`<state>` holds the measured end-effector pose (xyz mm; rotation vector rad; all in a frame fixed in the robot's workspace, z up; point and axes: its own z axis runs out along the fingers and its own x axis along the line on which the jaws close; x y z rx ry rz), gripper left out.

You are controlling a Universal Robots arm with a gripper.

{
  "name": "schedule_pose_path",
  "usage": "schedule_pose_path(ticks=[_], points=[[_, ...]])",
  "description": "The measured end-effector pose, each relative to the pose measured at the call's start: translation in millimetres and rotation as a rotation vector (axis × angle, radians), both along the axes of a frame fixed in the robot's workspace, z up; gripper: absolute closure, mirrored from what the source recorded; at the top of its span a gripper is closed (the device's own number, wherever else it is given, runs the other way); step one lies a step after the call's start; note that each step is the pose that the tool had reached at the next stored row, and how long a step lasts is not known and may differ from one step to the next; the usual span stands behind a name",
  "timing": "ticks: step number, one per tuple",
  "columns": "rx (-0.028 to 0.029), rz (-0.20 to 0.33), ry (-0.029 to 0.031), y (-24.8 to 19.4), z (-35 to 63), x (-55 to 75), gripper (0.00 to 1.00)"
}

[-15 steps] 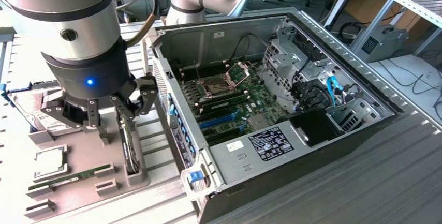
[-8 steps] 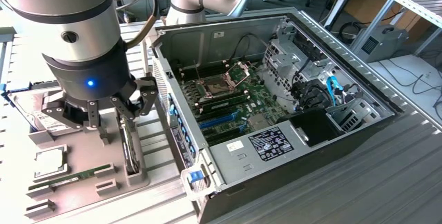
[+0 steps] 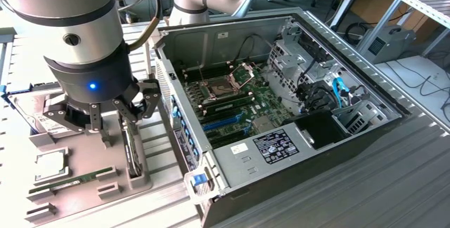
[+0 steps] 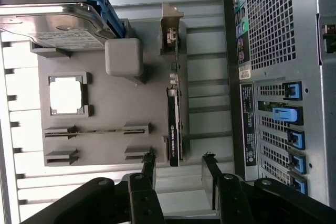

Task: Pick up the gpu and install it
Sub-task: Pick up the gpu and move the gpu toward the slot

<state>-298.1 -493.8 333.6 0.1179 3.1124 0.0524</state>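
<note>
The open computer case lay on its side, motherboard exposed, its near corner at the exterior view's bottom edge. The grey arm stood over the holder tray beside the case, hiding much of the hard drive. The gripper hung with fingers spread wide, holding nothing. The gpu stood on edge in its tray slot, near end between the fingers with a gap on either side; whether they reached below its top edge was unclear.
</note>
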Motion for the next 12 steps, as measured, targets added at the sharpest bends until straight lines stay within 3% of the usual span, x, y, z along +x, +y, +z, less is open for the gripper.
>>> schedule_pose_path(ticks=[12], points=[[-0.0001, 0.000, 0.0000, 0.0, -3.8, 0.0, 0.52]])
